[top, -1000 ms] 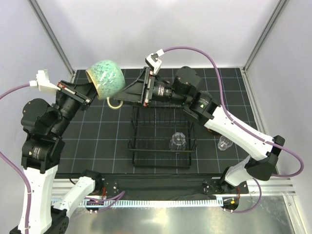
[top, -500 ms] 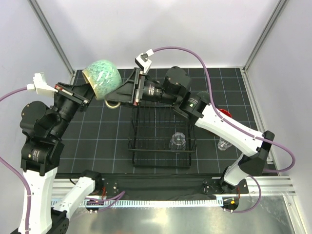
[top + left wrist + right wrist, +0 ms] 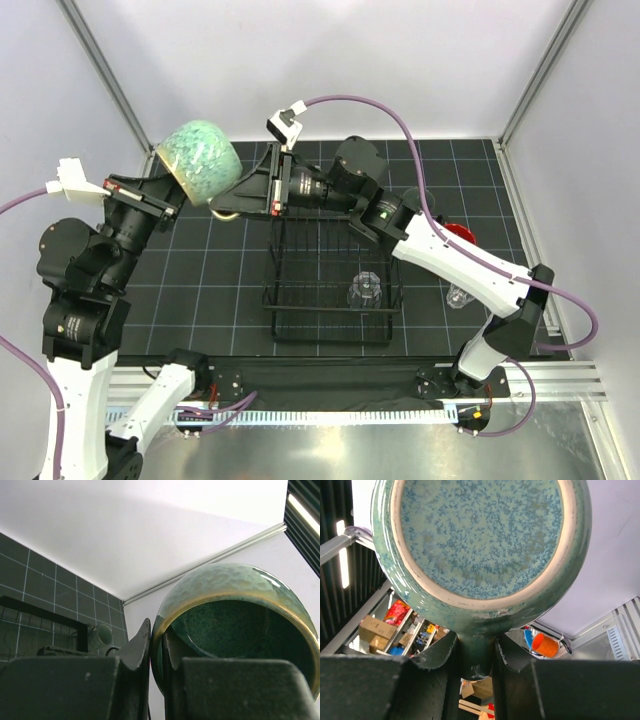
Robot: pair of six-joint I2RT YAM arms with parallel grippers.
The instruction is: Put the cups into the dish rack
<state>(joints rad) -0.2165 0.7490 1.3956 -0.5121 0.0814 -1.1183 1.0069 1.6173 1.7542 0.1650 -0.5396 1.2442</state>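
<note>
Leftward and a little higher is where the mug [image 3: 197, 160] has gone in the last second. The right gripper [image 3: 222, 204] has followed it in, its fingers drawing together from wide apart onto the handle. The mug now hangs in the air over the far left of the mat [image 3: 220, 290], past the rack's far left corner, tipped with its base towards the right arm. The left gripper [image 3: 176, 188] pinches the rim, one finger outside the wall and one inside. The right gripper's fingers sit tight on either side of the handle, so both arms hold the one mug. Down on the mat, the rack [image 3: 285, 300] has a glass [image 3: 365, 290] in its near right part. A second glass [image 3: 459, 294] stands just outside it to the right. A red thing [image 3: 460, 232] peeks out past the right forearm; I can't tell what it is.
</note>
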